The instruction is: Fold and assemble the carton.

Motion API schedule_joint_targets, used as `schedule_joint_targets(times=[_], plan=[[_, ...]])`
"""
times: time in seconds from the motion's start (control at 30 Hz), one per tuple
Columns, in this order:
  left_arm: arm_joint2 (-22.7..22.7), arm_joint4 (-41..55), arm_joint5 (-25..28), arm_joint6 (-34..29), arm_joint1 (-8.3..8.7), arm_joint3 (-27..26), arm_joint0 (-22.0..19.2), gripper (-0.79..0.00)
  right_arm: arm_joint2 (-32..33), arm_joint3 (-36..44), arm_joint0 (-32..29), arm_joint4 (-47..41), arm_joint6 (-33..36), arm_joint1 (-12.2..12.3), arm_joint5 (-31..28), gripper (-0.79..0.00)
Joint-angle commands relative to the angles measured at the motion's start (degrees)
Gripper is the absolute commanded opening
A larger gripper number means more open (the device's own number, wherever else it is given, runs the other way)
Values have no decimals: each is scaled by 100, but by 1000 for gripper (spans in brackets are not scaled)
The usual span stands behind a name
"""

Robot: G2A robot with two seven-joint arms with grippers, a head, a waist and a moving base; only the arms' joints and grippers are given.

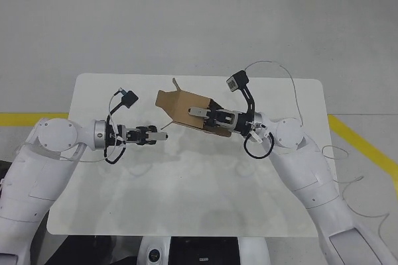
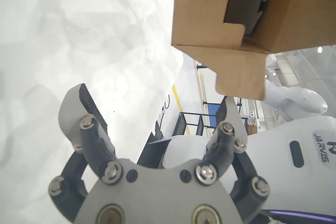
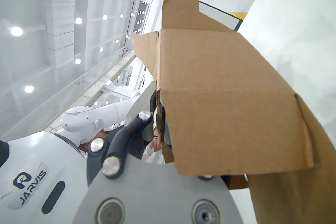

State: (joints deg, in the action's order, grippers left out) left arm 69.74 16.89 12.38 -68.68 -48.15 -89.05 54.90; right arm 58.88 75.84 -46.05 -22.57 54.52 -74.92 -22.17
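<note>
A brown carton (image 1: 180,106), partly folded with loose flaps, hangs tilted above the back middle of the white table (image 1: 186,199). My right gripper (image 1: 200,114) is shut on its upper wall; in the right wrist view the carton (image 3: 223,104) covers most of the gripper, and one finger (image 3: 147,128) shows at its edge. My left gripper (image 1: 160,134) hovers just in front of and below the carton's left end. It is open with nothing between its fingers (image 2: 155,99). The carton's open end and a hanging flap (image 2: 236,72) are close above one fingertip.
The table's front half and left side carry nothing. A thin cable (image 1: 278,66) loops from the right arm over the table's back right corner. Yellow floor tape (image 1: 13,119) runs past both table sides.
</note>
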Motion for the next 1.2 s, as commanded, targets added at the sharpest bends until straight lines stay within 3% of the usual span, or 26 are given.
schedule_joint_targets(times=[0.0, 0.73, 1.17], plan=[[38, -38, 13, 24, 6, 24, -9, 0, -19, -8, 14, 51, 25, 0, 44, -785], [26, -60, 30, -1, -13, 142, -109, 0, -433, -91, 293, -4, 657, -86, 190, -785], [-11, -74, 32, -45, -23, 95, -109, 0, -544, -257, 401, -79, 701, -139, 136, -785]])
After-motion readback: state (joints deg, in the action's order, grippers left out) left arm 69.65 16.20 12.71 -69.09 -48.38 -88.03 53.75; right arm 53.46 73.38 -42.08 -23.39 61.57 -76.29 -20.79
